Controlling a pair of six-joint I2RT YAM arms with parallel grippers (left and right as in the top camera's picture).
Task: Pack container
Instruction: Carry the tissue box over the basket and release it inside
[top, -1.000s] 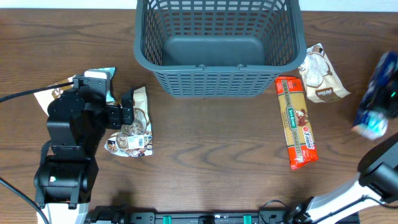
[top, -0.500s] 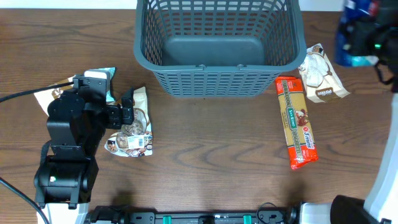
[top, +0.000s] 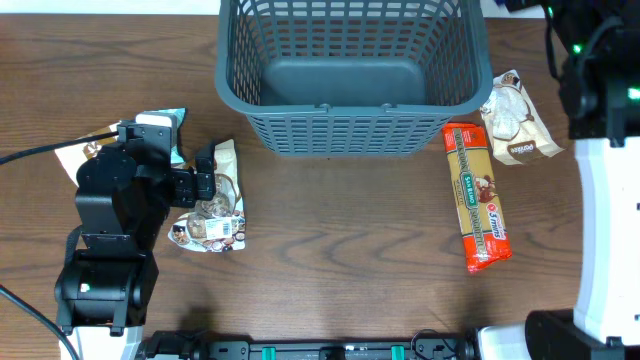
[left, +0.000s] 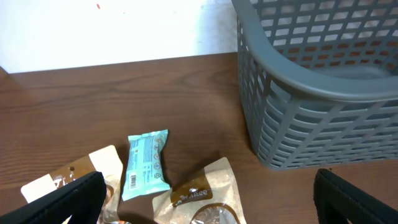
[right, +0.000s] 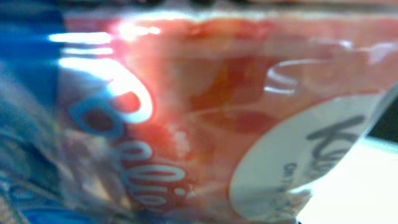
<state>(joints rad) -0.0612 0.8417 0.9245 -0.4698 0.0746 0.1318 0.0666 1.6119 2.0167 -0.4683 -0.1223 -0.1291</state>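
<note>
Nearest the robot's edge of the dark wooden table, the left fingers stand spread wide and empty, high over a brown-and-white snack pouch. They hang still, not lined up to straddle it for a pick. Just beyond it a pale blue wrapped bar lies flat, waiting with the other loose packets.

Over on the right, a long red-orange packet lies lengthwise near the front right corner of the large dark grey plastic lattice basket, with a white-and-brown pouch just beside the basket's right wall.

The basket sits upright at the far middle of the table. Its mouth is open and its solid base bare, so packing seems barely begun.

Farthest off, the right arm reaches toward the far right corner. The right fingers are hidden, but a glossy blue-and-red packet fills the wrist view, so I judge them clenched on it, ready to drop it in.
</note>
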